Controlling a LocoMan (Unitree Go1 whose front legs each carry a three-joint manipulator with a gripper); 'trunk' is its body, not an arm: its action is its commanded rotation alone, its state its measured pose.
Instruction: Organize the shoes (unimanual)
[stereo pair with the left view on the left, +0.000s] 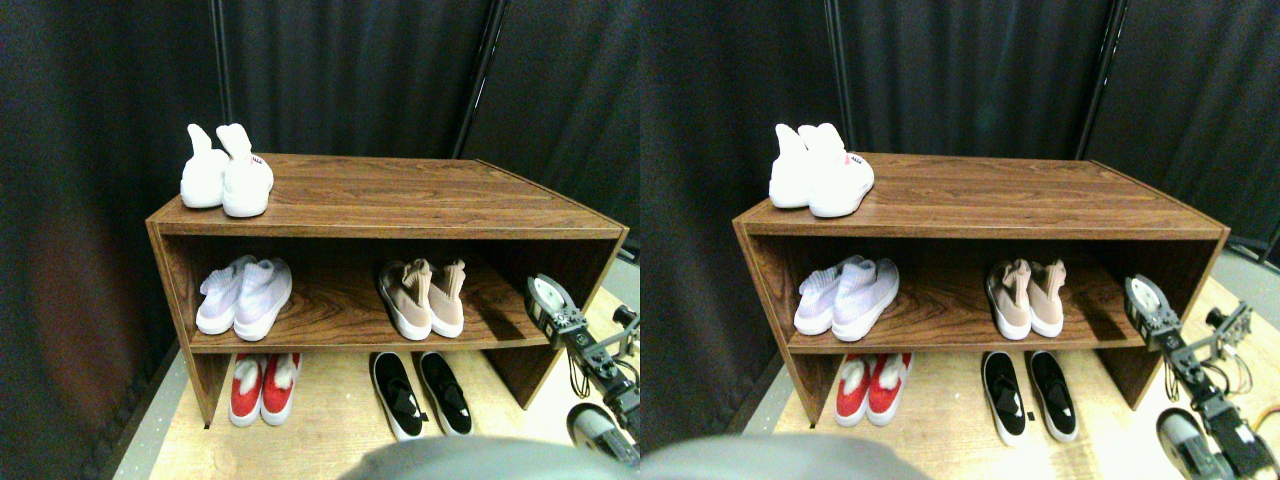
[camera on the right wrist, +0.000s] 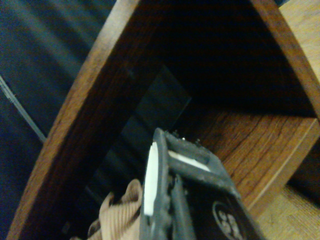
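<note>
Dark wood-grain shoe shelf dead centre, standing on a pale plywood floor, black curtain behind. Up on the top board, far left corner: a pair of white knit sock-shoes, side by side and touching, heel tabs sticking up. Down on the middle board, left: a pair of pale-lavender knit sneakers, touching, toes angled toward the front left. Same board, right of centre: a pair of dusty-pink knit sock-shoes with white soles, pressed together, toes pointing out toward the front edge. On the floor under the shelf, left: a pair of red sneakers with white insides, neatly parallel. Beside them, well apart to the right: a pair of black slip-ons with white soles, close together, sticking out past the shelf's front.

Over at the right end of the middle board: right manipulator's dark-framed pincer, raised from the lower right, hanging just at the shelf's front right opening, clear of the pink pair and holding nothing that shows. Can't tell from either view whether the pincer stands wide or narrow.

From the wrist: dark pincer frame with a white strip along it, looking into the shelf's shadowy interior, a scrap of ribbed pink knit peeking in at the frame's edge.
</note>
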